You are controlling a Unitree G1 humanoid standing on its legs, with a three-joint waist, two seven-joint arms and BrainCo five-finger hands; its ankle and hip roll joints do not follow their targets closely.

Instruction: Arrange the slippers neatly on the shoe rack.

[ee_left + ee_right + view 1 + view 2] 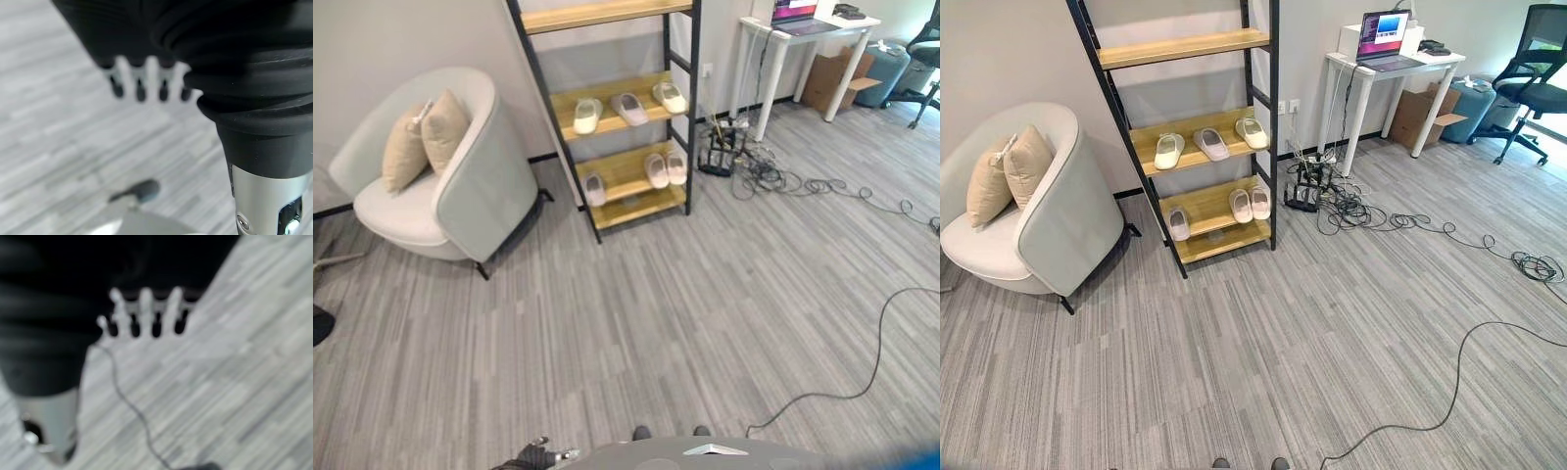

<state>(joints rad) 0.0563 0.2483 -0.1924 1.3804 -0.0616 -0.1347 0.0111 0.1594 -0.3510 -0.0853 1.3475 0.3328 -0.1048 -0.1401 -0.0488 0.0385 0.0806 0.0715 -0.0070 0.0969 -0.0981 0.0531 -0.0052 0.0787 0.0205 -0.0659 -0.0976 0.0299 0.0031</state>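
Observation:
A black-framed shoe rack (677,117) with wooden shelves stands against the far wall. Its middle shelf holds three pale slippers (629,108) spread apart. On the lower shelf, one slipper (594,188) lies at the left and a pair (666,168) lies side by side at the right. The top shelf (1185,46) is bare. My left hand (536,456) hangs low at the bottom edge, far from the rack. In the left wrist view its fingers (139,85) are relaxed over the floor and hold nothing. My right hand (142,313) hangs the same way, fingers straight and empty.
A pale armchair (460,186) with two cushions stands left of the rack. To the right are a white desk (1386,69) with a laptop, tangled cables (1371,211) on the floor, a cardboard box (1420,113) and an office chair (1538,69). Grey plank floor lies between me and the rack.

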